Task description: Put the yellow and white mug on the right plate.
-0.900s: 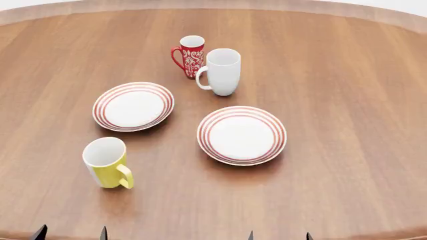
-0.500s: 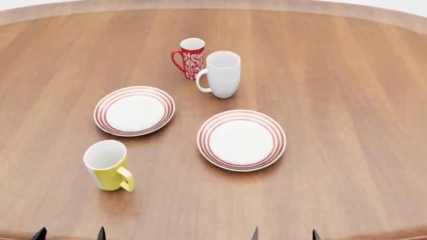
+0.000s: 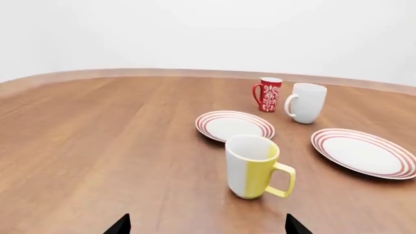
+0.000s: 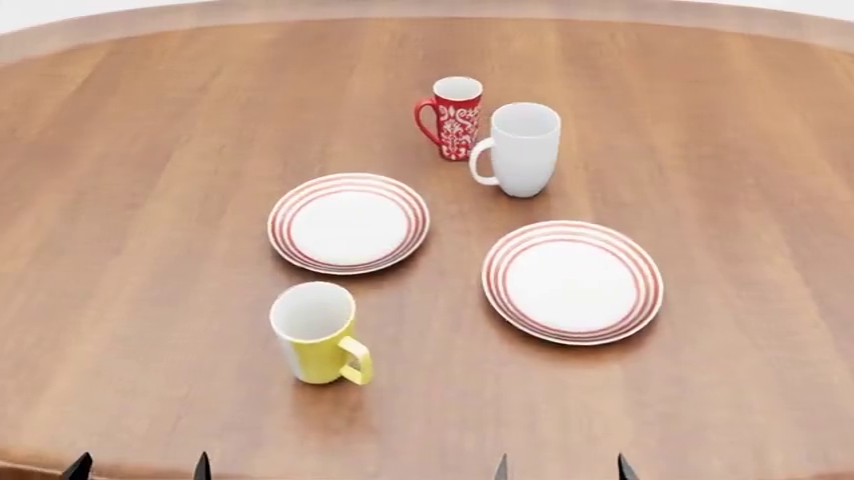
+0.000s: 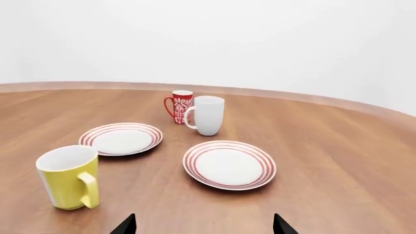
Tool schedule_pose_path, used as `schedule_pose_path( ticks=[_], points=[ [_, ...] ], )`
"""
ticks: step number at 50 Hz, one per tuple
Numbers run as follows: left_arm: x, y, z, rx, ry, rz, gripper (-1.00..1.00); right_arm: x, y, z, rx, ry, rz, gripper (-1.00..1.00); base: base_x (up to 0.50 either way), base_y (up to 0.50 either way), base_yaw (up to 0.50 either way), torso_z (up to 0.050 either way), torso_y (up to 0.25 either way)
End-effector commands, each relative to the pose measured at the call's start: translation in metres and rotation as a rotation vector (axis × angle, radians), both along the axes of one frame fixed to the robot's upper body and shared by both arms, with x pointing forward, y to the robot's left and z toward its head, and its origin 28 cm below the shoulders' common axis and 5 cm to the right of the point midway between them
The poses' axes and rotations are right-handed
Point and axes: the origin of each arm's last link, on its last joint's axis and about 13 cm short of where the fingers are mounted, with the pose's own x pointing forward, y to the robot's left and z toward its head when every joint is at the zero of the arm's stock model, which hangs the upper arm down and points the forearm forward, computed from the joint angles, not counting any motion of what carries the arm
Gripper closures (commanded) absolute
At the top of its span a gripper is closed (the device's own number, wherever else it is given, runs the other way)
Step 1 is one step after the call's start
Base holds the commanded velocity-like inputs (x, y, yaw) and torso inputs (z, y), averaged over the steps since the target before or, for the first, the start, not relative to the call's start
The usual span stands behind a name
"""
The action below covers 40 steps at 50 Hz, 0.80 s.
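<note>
The yellow and white mug point(image 4: 320, 334) stands upright on the table at the front left, handle toward the front right; it also shows in the left wrist view point(image 3: 255, 167) and the right wrist view point(image 5: 69, 177). The right plate point(image 4: 573, 282) lies empty to its right, seen too in the left wrist view point(image 3: 363, 153) and the right wrist view point(image 5: 229, 164). My left gripper point(image 4: 139, 467) point(image 3: 206, 226) is open and empty at the table's front edge, short of the mug. My right gripper point(image 4: 561, 467) point(image 5: 203, 225) is open and empty in front of the right plate.
The left plate point(image 4: 348, 223) lies empty behind the yellow mug. A tall white mug point(image 4: 519, 150) and a slim red patterned mug point(image 4: 454, 117) stand close together behind the plates. The round wooden table point(image 4: 160, 150) curves away at its far rim.
The head view has shifted, so every object on the table now sits further right in the picture. The mugs and plates keep their places relative to one another. Both grippers stay open.
</note>
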Motion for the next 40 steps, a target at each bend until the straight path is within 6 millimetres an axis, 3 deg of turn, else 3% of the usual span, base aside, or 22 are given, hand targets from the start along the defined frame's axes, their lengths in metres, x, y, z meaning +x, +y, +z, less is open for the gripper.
schedule_pose_path(
  ticks=[1,13,40],
  points=[
    [-0.0007,0.0000,0.0004,0.007,-0.002,-0.002,-1.00,-0.0008,0.0010,0.0000,-0.015,-0.002,0.010,-1.00,0.00,0.50,0.00,0.000,0.000],
    [-0.0005,0.0001,0.0006,0.007,-0.002,0.000,-1.00,-0.0002,0.0021,-0.0019,-0.054,-0.002,0.004,-1.00,0.00,0.47,0.00,0.000,0.000],
    [-0.0004,0.0000,-0.0006,0.011,0.002,-0.008,-1.00,0.0021,0.0006,-0.0027,-0.092,0.021,-0.009,-1.00,0.01,0.00,0.00,0.000,0.000]
  ],
)
